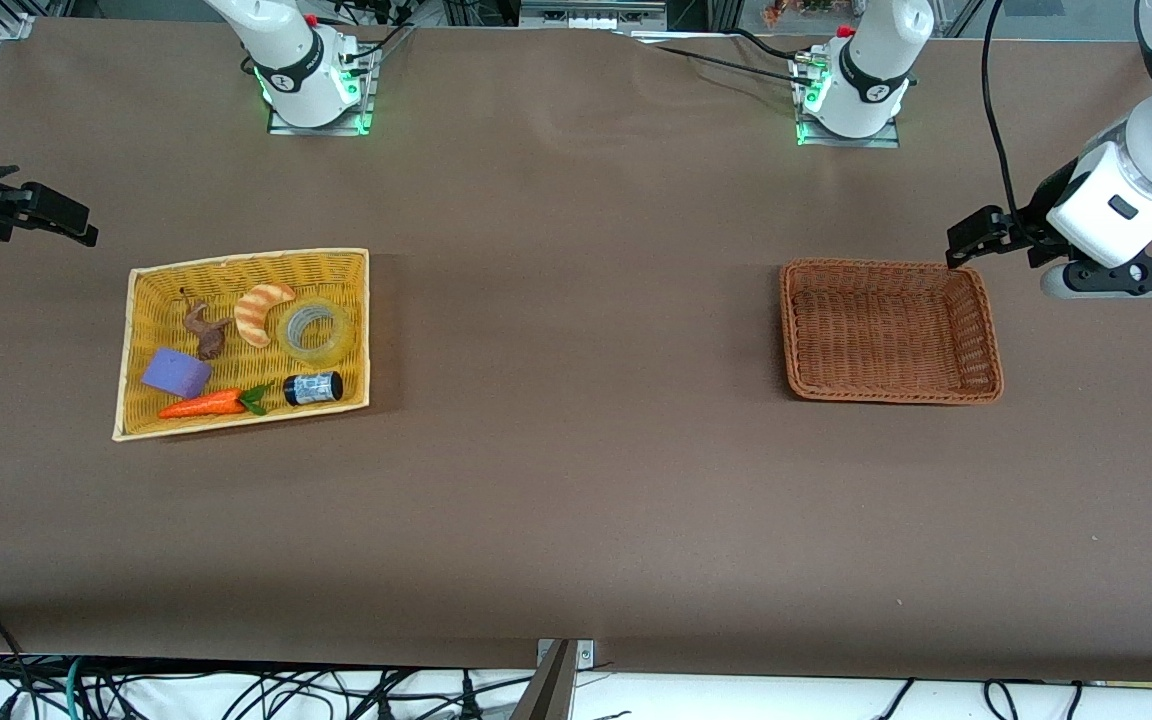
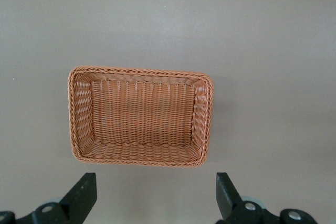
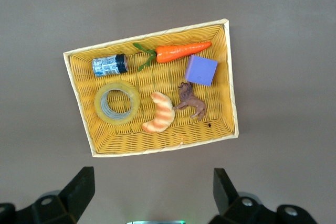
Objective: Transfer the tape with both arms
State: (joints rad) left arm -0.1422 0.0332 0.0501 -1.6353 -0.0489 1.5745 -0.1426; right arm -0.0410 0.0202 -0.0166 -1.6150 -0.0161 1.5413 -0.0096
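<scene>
Hovering wide-open at the table's (image 1: 576, 500) right-arm edge, the right gripper (image 3: 152, 195) is needing to straddle the tape's (image 1: 315, 331) rim; the left gripper (image 2: 156, 195) is waiting, spread wide, by the brown basket (image 1: 986, 330).

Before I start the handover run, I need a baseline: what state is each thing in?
tape: flat in the yellow basket, ungrasped
bottle: on its side in that basket
croissant: lying beside the tape
brown basket: empty
left gripper: jaws open, over the table by the brown basket
right gripper: jaws open, waiting near the yellow basket
</scene>
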